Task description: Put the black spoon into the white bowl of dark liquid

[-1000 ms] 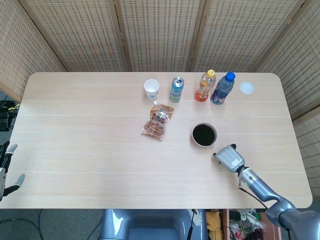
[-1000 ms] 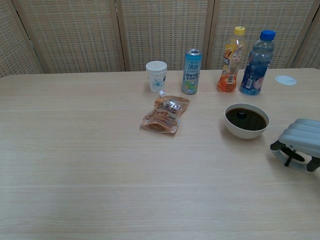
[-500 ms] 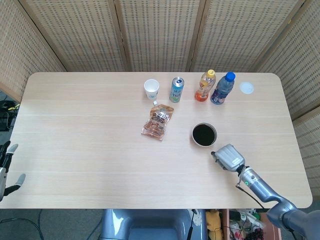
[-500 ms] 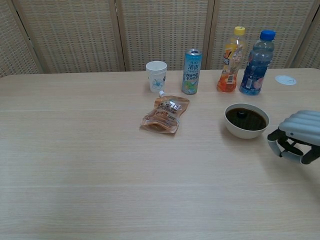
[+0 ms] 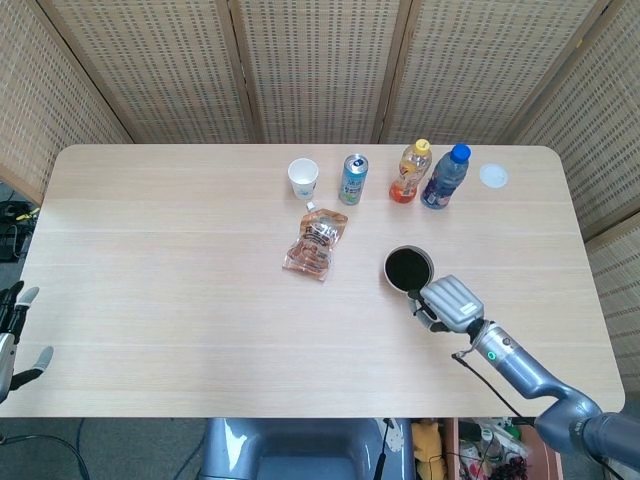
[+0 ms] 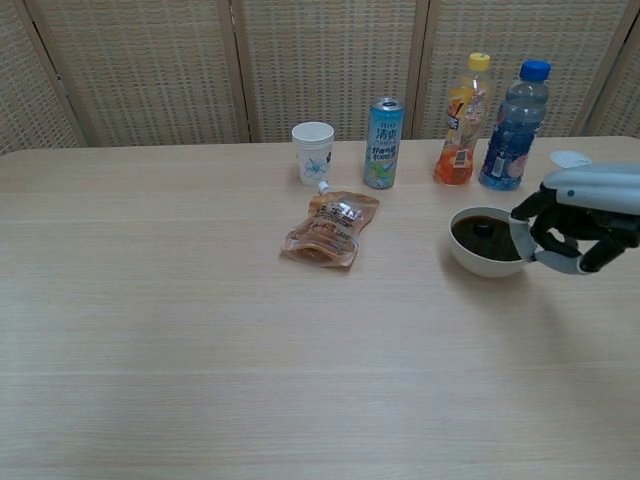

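The white bowl (image 5: pixel 391 270) of dark liquid stands right of the table's middle, also seen in the chest view (image 6: pixel 468 260). My right hand (image 5: pixel 448 302) hovers at the bowl's right rim, its silver back up and dark fingers (image 6: pixel 548 232) curled in. It holds a thin black piece, the black spoon (image 5: pixel 414 298), which pokes out toward the rim and is mostly hidden among the fingers. My left hand (image 5: pixel 12 340) hangs off the table's left edge with its fingers apart and nothing in it.
Behind the bowl stand a white paper cup (image 5: pixel 303 177), a can (image 5: pixel 353 179), an orange drink bottle (image 5: pixel 410 171) and a blue-capped bottle (image 5: pixel 444 177). A snack pouch (image 5: pixel 316 244) lies left of the bowl. A white lid (image 5: pixel 493 176) lies at the back right.
My right hand has risen from the table and moved left and away from me, from the near right up to the bowl's rim. The left hand has stayed put.
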Robot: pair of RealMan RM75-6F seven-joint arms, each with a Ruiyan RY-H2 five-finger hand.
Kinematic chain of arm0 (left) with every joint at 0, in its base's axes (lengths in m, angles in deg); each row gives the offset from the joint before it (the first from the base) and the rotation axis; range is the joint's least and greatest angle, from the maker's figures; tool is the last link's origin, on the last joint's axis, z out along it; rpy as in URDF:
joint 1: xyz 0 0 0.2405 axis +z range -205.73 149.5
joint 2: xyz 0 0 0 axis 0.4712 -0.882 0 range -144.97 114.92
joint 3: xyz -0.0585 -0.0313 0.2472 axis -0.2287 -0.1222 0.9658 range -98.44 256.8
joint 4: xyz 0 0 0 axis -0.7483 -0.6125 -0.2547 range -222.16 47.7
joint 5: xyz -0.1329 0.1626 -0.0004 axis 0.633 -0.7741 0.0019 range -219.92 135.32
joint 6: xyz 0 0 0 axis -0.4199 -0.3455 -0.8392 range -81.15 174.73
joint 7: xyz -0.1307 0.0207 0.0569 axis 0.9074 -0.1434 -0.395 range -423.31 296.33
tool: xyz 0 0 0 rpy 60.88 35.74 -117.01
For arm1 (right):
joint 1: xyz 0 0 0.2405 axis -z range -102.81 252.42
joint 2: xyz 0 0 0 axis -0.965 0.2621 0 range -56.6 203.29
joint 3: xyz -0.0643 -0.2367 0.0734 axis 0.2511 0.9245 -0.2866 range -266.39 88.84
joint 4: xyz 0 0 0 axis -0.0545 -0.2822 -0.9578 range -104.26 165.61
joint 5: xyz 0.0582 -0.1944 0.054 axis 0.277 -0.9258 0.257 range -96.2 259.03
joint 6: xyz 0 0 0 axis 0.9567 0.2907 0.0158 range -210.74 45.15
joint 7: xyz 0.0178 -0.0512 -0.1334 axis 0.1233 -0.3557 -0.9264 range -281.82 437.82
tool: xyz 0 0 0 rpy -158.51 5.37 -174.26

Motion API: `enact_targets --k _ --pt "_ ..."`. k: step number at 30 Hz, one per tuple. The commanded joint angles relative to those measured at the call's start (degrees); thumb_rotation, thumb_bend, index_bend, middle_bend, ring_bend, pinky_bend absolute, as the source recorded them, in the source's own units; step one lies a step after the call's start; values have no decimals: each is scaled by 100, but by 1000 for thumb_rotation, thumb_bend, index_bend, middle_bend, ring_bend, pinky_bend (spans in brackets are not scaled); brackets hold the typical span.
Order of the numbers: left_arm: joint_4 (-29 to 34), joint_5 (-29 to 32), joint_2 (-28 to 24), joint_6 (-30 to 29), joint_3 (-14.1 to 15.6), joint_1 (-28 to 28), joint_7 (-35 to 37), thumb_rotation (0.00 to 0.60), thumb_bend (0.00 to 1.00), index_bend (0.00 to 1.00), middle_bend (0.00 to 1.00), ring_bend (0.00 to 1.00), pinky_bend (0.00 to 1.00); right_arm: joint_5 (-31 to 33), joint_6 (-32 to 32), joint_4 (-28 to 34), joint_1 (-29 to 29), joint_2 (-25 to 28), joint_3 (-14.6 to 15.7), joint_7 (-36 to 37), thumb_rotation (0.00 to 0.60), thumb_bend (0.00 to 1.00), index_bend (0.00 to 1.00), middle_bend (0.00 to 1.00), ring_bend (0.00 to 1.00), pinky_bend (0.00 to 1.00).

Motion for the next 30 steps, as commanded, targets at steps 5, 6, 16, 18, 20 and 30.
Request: enact_targets --k 5,6,16,18,20,30 --pt "-33 24 15 8 1 7 32 600 333 0 0 0 0 471 -784 941 -566 662 -493 755 600 786 752 846 898 981" --pt "-41 27 15 7 2 11 41 600 333 0 0 0 0 552 -926 1003 -649 702 -558 910 600 786 753 846 898 981" --pt "-131 65 14 3 5 40 134 600 333 0 0 0 0 1138 -1811 608 -1158 378 -931 1783 600 786 759 846 897 981" --pt "-146 79 13 8 -1 41 152 600 333 0 0 0 0 1236 -1958 437 -1225 237 -961 1891 600 787 759 846 897 981" --pt "-159 85 11 14 0 43 166 600 333 0 0 0 0 1335 -2096 214 -1285 66 -991 2005 600 787 759 846 897 981" --pt "-171 113 -14 6 7 73 185 600 333 0 0 0 0 1579 -2424 -864 -1397 -651 -973 2087 600 787 760 846 897 981"
